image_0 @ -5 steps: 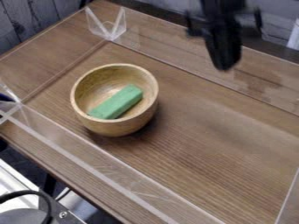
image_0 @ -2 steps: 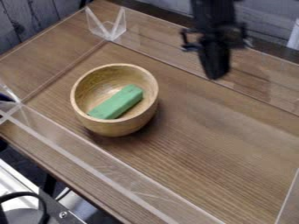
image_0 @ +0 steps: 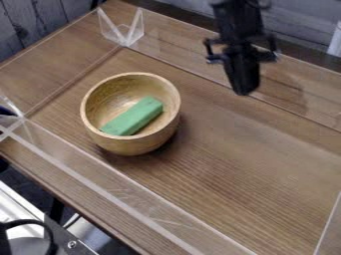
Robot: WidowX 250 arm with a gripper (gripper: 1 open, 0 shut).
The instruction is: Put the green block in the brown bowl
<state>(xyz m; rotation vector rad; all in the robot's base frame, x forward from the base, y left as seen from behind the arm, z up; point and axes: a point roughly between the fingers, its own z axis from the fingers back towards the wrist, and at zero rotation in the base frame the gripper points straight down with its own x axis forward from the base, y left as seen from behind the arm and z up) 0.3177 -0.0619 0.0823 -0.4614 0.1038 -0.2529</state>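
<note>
While the green block (image_0: 134, 117) lies slantwise inside the brown bowl (image_0: 102, 134) at the left of the wooden table (image_0: 240, 159), the gripper (image_0: 242, 88) hangs well apart from both, farther back and to the right, with its jaws drawn together on nothing. The dark arm enters from the top edge and points steeply downward, its tip above bare tabletop just beyond the bowl's far-right side. Clear low walls (image_0: 127, 32) border the table.
</note>
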